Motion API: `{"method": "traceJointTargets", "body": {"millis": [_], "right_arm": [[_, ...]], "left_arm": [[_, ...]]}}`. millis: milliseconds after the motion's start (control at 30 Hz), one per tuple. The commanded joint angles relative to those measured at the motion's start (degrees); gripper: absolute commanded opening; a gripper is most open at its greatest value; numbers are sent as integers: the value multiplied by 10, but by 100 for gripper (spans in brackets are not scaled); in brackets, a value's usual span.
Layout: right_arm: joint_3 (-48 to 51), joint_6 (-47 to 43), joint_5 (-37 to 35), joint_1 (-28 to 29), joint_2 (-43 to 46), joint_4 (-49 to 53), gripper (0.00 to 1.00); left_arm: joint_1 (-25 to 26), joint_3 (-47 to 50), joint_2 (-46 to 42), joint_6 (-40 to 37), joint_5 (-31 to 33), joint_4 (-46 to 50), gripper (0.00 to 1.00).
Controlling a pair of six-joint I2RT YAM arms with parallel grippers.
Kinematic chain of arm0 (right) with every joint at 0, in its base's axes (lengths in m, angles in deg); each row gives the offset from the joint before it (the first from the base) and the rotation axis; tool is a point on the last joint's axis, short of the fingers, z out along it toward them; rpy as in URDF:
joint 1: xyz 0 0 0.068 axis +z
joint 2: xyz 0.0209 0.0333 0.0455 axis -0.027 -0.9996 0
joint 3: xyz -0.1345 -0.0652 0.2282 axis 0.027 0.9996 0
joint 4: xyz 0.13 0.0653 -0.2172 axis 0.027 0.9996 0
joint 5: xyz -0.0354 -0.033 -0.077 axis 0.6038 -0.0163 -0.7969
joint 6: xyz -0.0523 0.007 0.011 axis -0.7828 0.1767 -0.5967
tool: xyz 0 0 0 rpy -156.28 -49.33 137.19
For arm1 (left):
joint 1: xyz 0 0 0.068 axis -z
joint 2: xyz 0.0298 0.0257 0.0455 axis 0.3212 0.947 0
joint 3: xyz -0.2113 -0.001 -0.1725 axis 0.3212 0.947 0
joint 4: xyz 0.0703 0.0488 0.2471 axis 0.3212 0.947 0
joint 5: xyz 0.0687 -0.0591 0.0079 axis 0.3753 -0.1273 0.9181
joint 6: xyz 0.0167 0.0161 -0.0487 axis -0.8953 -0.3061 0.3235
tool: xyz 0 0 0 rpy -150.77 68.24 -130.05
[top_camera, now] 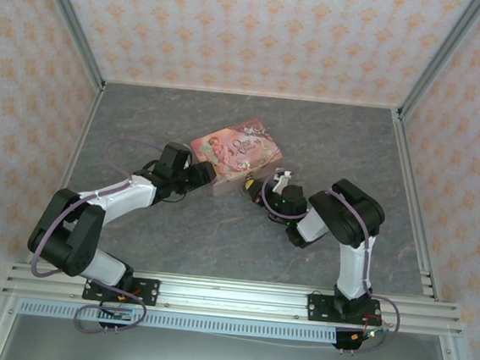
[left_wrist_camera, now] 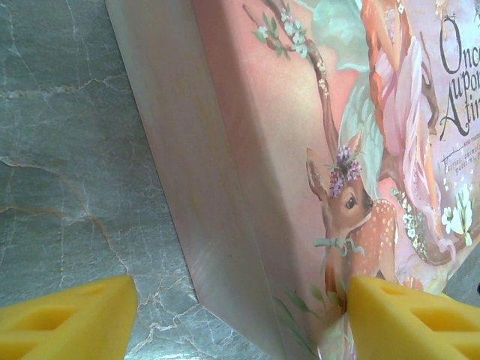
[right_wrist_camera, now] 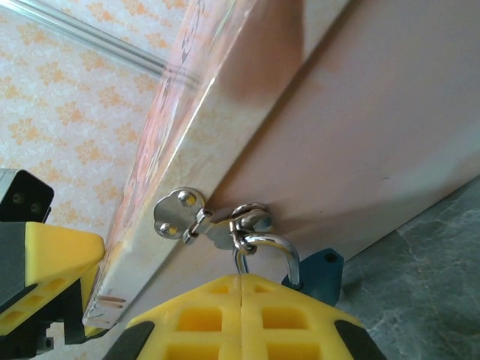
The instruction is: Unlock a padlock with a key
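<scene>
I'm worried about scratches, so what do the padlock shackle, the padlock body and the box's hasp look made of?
Padlock shackle: bright mirror-like gleam, likely polished steel. Padlock body: flat matte teal, painted metal or plastic, hard to tell. Hasp: shiny silvery metal plate with round rivets, probably plated.

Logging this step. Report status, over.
Left gripper open, straddling box corner. Right gripper shut, tips at padlock shackle. Padlock hangs from box latch, locked or not unclear. Box wall close behind.

Pink box (left_wrist_camera: 285, 135) lid: "Onc… upon A tim…"
</scene>
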Motion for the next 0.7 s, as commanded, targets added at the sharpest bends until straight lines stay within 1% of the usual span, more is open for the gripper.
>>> {"method": "traceJointTargets", "body": {"millis": [0,100,167,233,367,533,667], "right_arm": [[-15,-12,22,2,-11,-27,6],[-6,-18,11,2,-10,-26,11],[12,-31,-7,1,6,-27,22],[25,-38,-12,-5,23,-25,31],[36,-48,4,-24,34,-19,46],[11,-45,54,-36,9,-26,56],[-14,-44,70,-37,-8,-22,58]], "left_arm": [[0,18,10,-1,20,43,73],[0,19,9,-1,20,44,73],[0,20,6,-1,22,47,73],[0,20,3,-2,24,49,73],[0,19,4,-3,25,49,73],[0,19,5,-2,23,49,73],[0,19,3,-3,25,51,74]]}}
